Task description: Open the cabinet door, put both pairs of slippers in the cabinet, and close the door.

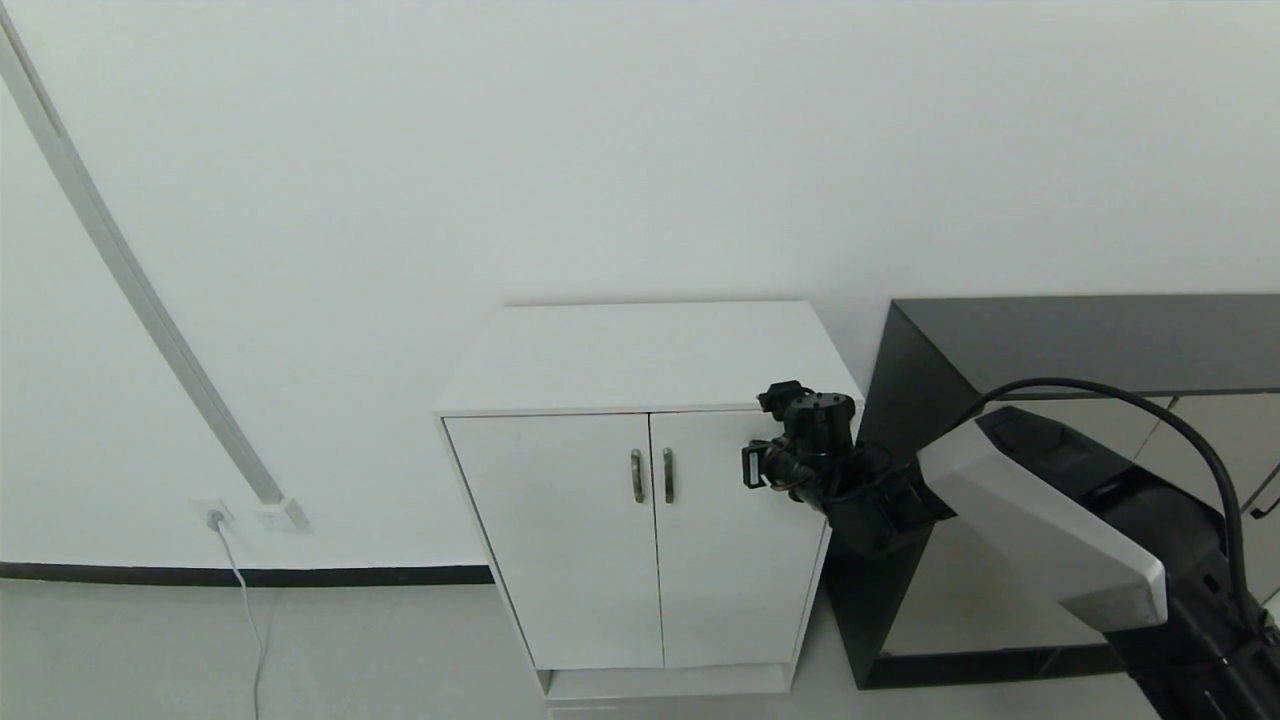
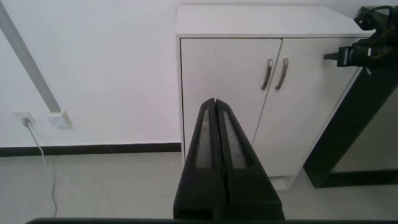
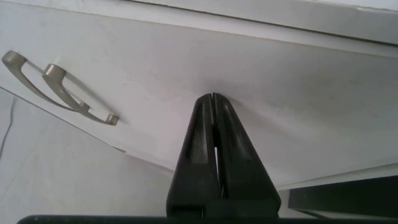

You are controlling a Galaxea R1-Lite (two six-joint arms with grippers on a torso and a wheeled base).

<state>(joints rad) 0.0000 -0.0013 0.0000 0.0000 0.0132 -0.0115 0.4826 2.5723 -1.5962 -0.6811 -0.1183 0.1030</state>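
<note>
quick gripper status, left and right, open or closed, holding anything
Left gripper: closed, holding nothing.
Right gripper: closed, holding nothing, tips near the right cabinet door.

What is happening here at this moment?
The robot faces a white two-door cabinet whose doors are both closed. Its right gripper, shut, is in front of the right door, to the side of the curved metal handles. The left gripper, also shut, is farther back from the cabinet.

Bright, even, diffuse light on wall (image 1: pixel 640 150) and cabinet (image 1: pixel 640 355); faint soft shadows, dull sheen on dark unit (image 1: pixel 1080 335)
</note>
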